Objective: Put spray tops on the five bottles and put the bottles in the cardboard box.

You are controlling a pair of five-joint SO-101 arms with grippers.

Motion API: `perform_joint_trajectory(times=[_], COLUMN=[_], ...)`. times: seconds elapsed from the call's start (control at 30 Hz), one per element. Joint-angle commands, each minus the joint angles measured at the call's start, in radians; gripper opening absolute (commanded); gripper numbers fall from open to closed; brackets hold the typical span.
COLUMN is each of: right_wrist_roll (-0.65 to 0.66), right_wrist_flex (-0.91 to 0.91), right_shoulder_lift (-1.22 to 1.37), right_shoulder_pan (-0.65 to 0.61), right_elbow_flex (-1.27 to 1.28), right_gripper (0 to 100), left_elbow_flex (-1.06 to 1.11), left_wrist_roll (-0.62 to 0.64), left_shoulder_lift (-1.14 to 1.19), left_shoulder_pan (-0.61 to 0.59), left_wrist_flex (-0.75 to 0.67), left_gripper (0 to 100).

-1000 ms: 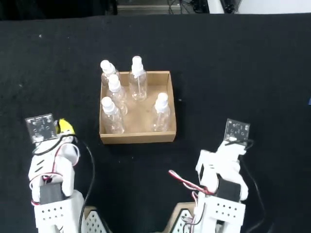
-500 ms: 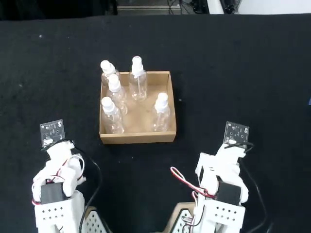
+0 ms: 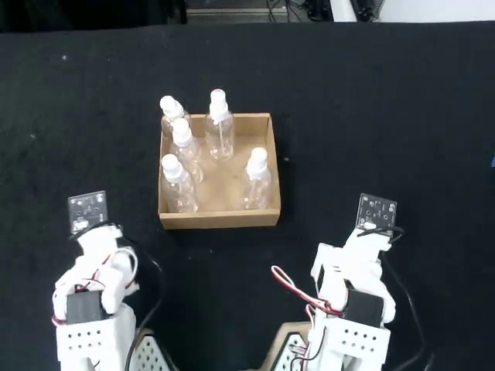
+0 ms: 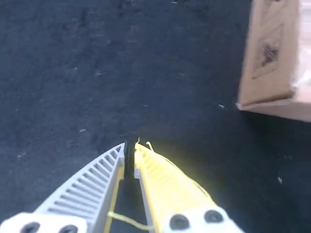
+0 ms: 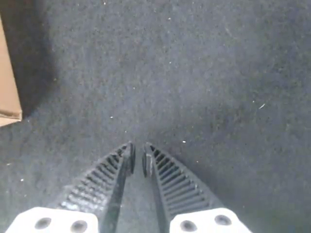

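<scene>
The cardboard box [image 3: 219,215] sits in the middle of the black table. Several clear bottles stand upright in it, each with a white spray top, such as one at the back [image 3: 220,127] and one at the front right [image 3: 257,179]. My left gripper [image 4: 130,148] is shut on nothing, low over the cloth near the box's front left corner [image 4: 272,58]. My right gripper [image 5: 137,156] is also shut and empty, with the box corner [image 5: 7,87] off to its side. In the high view both arms, left [image 3: 89,232] and right [image 3: 371,232], are drawn back from the box.
Black cloth covers the whole table [image 3: 371,116]. Open room lies on all sides of the box. The arm bases [image 3: 209,355] stand at the near edge, with loose wires by the right one.
The left arm has drawn back toward its base and turned, so its yellow finger no longer shows from above. The right arm, box and bottles have not moved.
</scene>
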Motion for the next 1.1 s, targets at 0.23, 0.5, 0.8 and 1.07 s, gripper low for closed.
perform_joint_trajectory(times=[0.23, 0.5, 0.8, 1.07], right_wrist_roll=[0.003, 0.005, 0.005, 0.005], right_wrist_flex=[0.012, 0.012, 0.012, 0.012], right_shoulder_lift=[-0.097, -0.097, -0.097, -0.097], right_shoulder_pan=[-0.002, 0.000, 0.000, 0.000], right_elbow_flex=[-0.008, -0.008, -0.008, -0.008], right_gripper=[1.1, 1.1, 1.1, 1.1], left_elbow_flex=[0.021, 0.021, 0.021, 0.021], left_wrist_roll=[0.000, 0.000, 0.000, 0.000], left_shoulder_lift=[-0.014, -0.011, -0.011, -0.009], left_shoulder_pan=[0.232, 0.237, 0.234, 0.234], left_wrist_flex=[0.017, 0.014, 0.014, 0.014], left_gripper=[3, 3, 3, 3])
